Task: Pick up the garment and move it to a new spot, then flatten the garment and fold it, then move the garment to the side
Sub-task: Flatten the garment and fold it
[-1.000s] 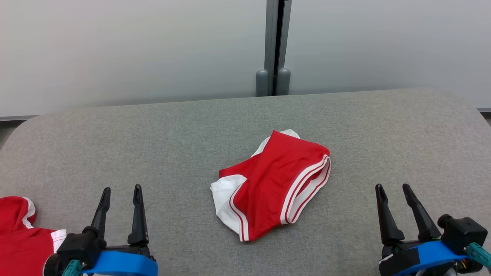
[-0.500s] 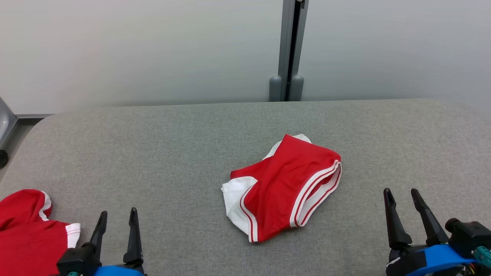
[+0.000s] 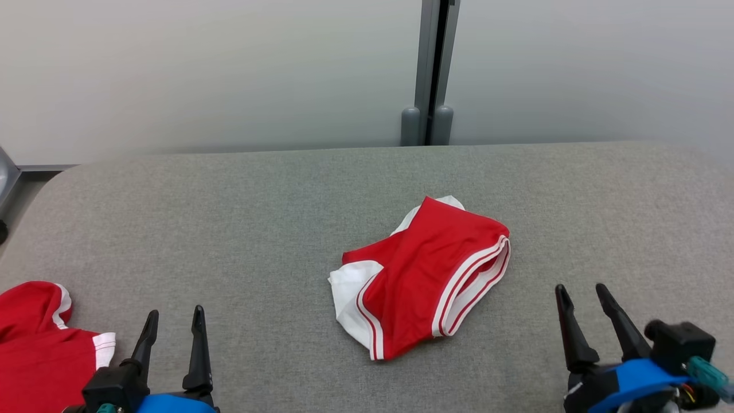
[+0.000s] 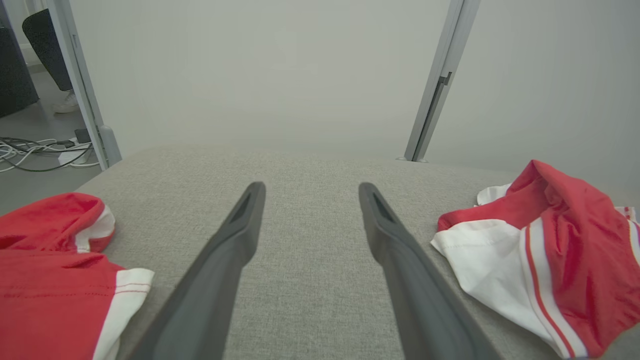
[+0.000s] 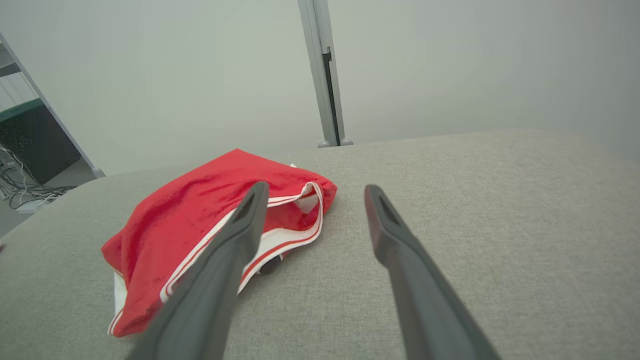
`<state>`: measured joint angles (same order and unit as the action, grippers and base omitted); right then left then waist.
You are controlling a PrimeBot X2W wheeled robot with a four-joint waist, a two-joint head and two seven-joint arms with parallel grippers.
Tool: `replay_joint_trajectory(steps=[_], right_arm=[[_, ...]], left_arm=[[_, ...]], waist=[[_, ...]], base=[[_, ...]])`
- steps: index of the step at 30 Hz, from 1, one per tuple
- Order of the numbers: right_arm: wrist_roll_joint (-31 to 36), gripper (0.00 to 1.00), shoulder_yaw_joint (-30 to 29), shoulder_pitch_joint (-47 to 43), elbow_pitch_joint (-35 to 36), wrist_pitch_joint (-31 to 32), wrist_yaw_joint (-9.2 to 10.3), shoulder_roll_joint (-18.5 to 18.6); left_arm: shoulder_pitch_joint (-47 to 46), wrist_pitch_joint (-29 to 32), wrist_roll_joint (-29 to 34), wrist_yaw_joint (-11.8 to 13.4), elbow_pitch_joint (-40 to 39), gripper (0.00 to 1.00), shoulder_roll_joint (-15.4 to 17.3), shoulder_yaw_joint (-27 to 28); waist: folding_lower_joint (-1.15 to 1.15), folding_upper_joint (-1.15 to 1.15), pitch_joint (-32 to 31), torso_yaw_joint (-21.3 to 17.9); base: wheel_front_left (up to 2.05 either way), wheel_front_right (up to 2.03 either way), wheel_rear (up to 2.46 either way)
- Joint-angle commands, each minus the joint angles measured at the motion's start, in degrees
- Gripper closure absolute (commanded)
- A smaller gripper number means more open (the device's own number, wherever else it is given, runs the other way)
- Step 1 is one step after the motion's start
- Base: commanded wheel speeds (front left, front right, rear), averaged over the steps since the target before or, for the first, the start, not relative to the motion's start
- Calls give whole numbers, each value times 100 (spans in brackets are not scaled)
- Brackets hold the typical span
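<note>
A crumpled red garment with white trim and stripes [image 3: 421, 275] lies bunched in the middle of the grey padded table [image 3: 258, 218]. It sits to the right in the left wrist view [image 4: 550, 255] and to the left in the right wrist view [image 5: 215, 225]. My left gripper [image 3: 174, 320] stands open near the front left edge, well left of the garment, with nothing between its fingers. My right gripper [image 3: 581, 294] is open at the front right, a little right of the garment, also empty.
A second red and white garment [image 3: 40, 338] lies at the table's front left corner, beside my left gripper [image 4: 309, 192]. A pale wall with a grey post [image 3: 427, 69] runs behind the table. Cables [image 4: 35, 150] lie on the floor past the left edge.
The head camera has shifted, sliding the whole scene rightward. My right gripper has moved slightly left and nearer the garment. The garment lies as before.
</note>
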<state>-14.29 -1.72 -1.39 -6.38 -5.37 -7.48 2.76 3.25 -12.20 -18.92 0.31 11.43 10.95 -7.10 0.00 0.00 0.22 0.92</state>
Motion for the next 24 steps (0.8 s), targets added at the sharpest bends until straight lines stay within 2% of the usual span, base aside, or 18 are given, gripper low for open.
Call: replay_joint_trajectory(steps=[1, 3, 7, 10, 12, 18, 24], right_arm=[[85, 0, 28, 172, -13, 103, -3, 22], [175, 0, 63, 366, -99, 312, -3, 22], [-2, 0, 21, 1084, -749, 885, -3, 20], [160, 0, 0, 1627, -1382, 1057, -2, 20], [12, 0, 3, 1967, -1895, 1163, -3, 20], [-100, 0, 45, 2937, -3158, 1192, -3, 21], [-32, 0, -158, 3601, -4232, 1155, -3, 19]], left_arm=[[6, -5, 1, 33, -25, 0, 11, -10], [-34, -9, 5, 51, -52, 0, 24, -10], [-190, -7, 10, 59, -130, 0, 49, -31], [-286, 10, 46, 62, -179, 0, 73, -70], [-380, 30, 105, 55, -206, 0, 98, -115], [-513, 108, 162, 91, -310, 0, 183, -166], [-609, 137, 133, 58, -329, 0, 201, -205]], waist=[[0, 0, 33, -8], [0, 0, 84, -20], [0, 0, 254, 14], [0, 0, 386, 78], [0, 0, 485, 151], [0, 0, 762, 271], [0, 0, 920, 395]], base=[[0, 0, 0], [0, 0, 0], [0, 0, 0], [0, 0, 0], [0, 0, 0], [0, 0, 0], [0, 0, 0]])
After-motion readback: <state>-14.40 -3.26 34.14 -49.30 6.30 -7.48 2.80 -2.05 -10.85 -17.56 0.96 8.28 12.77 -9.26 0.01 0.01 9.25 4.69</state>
